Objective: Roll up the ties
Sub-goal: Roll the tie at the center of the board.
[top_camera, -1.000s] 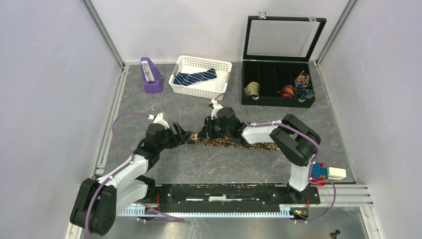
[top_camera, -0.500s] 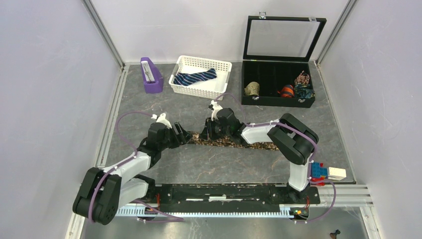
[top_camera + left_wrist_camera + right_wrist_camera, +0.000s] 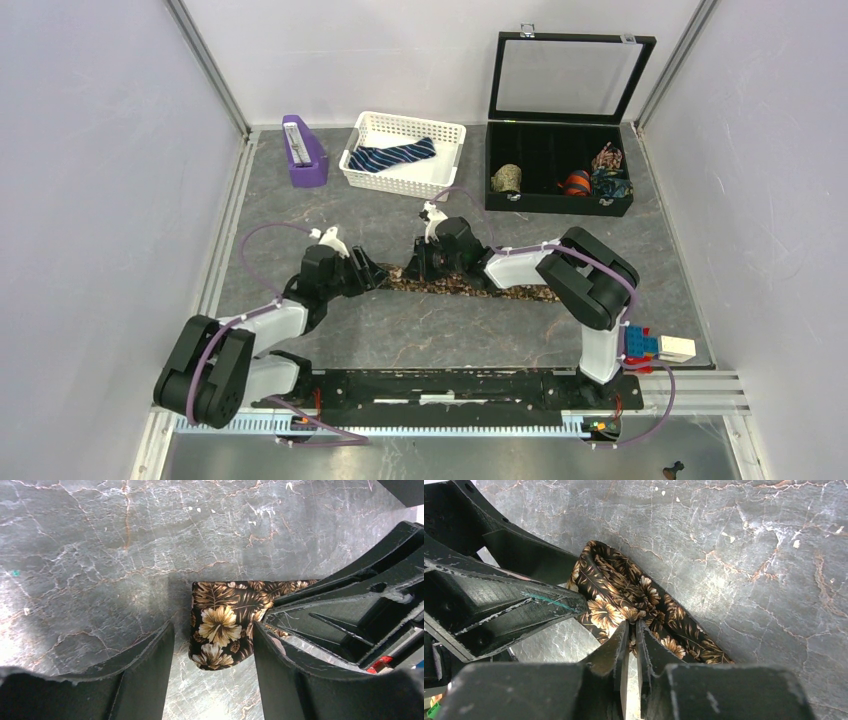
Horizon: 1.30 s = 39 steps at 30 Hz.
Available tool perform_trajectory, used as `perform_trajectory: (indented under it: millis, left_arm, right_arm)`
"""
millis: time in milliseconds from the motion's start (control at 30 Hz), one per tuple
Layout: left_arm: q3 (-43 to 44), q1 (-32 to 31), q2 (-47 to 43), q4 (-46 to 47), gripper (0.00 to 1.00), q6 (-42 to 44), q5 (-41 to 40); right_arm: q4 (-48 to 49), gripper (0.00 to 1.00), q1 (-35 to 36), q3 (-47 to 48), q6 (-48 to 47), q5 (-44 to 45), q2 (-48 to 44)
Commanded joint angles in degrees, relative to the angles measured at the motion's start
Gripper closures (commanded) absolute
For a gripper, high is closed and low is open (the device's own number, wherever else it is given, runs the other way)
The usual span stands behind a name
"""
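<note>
A: Brown tie (image 3: 220, 625), position?
B: Laid flat along the worktop (image 3: 450, 330), running from the left hand (image 3: 372, 272) away under the right arm. A folded end is seen at the left.
A: Left hand?
B: Fingers held apart, set either side of that folded end. One finger is seen against the cloth edge, the other just beside it.
A: Right hand (image 3: 633, 630)?
B: Closed to a slit, with a ridge of cloth pinched at the tips, near the left hand.
A: Navy tie (image 3: 392, 156)?
B: Noted lying in the basket (image 3: 405, 186) at the far side, well apart from both hands
</note>
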Motion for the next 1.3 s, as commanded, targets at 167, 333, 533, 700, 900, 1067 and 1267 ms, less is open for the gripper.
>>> perform_trajectory:
  millis: [167, 333, 533, 700, 900, 1067, 1267]
  left_arm:
    - [-2.13, 0.29, 1.44, 7.14, 0.36, -3.32, 3.13]
    - [-3.25, 0.29, 3.81, 11.27, 0.37, -3.81, 3.95]
    - [-3.50, 0.32, 7.28, 15.88, 0.42, -3.95, 4.75]
    - [-3.84, 0.29, 8.83, 17.83, 0.51, -4.13, 5.55]
    - [-3.41, 0.30, 7.49, 15.52, 0.78, -2.69, 4.45]
    - [-2.16, 0.04, 5.03, 11.09, 0.90, -1.58, 2.44]
    - [-1.00, -0.36, 1.44, 6.02, 0.95, -1.01, -0.66]
  right_arm:
    - [1.67, 0.92, -0.24, -0.42, -0.92, -0.38, 1.94]
    - [1.94, 0.92, -0.30, -0.42, -0.83, -0.45, 2.17]
    - [2.05, 0.92, -0.31, -0.59, -0.73, -0.60, 2.36]
    - [1.99, 0.92, -0.29, -0.68, -0.82, -0.53, 2.47]
    - [1.66, 0.90, -0.35, -0.48, -1.09, -0.58, 1.98]
    - [2.55, 0.60, -0.66, -0.68, -1.97, -1.35, 0.04]
    - [3.49, 0.10, -1.10, -2.68, -2.69, 1.17, -5.10]
